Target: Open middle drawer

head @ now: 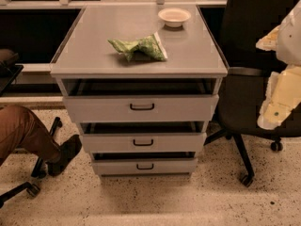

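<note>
A grey cabinet (pixel 94 55) with three drawers stands in the middle of the camera view. The middle drawer (pixel 108 143) has a low flat front with a small dark bar handle (pixel 143 142) at its centre. A dark gap shows above its front, so it stands a little way out. The taller top drawer (pixel 94 109) and the lowest drawer (pixel 113 166) show similar gaps. My gripper (pixel 278 98), with pale arm parts, is at the right edge, well to the right of the cabinet and apart from the handles.
A green crumpled bag (pixel 138 47) and a white bowl (pixel 174 17) lie on the cabinet top. A black office chair (pixel 249 112) stands close on the right. A person's leg and dark shoe (pixel 63 155) are at the left, by another chair's wheels (pixel 33 189).
</note>
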Robot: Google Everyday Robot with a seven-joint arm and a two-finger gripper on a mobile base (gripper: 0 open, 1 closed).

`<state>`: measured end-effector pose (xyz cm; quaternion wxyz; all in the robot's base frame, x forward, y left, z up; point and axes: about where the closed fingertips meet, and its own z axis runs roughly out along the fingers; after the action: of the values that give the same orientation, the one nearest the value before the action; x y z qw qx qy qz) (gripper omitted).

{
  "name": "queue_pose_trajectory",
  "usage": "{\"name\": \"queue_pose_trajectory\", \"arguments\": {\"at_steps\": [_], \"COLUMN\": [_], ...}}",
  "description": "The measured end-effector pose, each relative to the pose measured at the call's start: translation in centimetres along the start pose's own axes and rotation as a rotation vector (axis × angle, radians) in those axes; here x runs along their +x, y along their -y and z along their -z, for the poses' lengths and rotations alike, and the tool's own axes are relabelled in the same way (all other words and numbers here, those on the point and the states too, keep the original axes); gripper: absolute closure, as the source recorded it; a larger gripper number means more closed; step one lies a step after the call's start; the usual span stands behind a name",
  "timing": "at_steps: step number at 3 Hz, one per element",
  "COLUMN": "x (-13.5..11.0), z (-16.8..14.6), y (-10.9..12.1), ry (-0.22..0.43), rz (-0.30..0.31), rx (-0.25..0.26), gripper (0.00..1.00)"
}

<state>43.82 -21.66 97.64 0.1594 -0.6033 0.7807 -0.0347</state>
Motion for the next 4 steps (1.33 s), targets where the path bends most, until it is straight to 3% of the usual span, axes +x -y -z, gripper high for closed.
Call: {"name": "queue_pose_trajectory", "arguments": {"at_steps": [1,2,4], "x": [0.0,-0.6,-1.8], "z": [0.0,-2.6,-11.2], "y": [0.0,-1.1,-5.8], "ry": [0.0,0.005,0.069], "rz": [0.0,0.02,0.033], "rx": [0.0,-0.042,-0.099], "gripper": [0.0,0.0,0.0]}}
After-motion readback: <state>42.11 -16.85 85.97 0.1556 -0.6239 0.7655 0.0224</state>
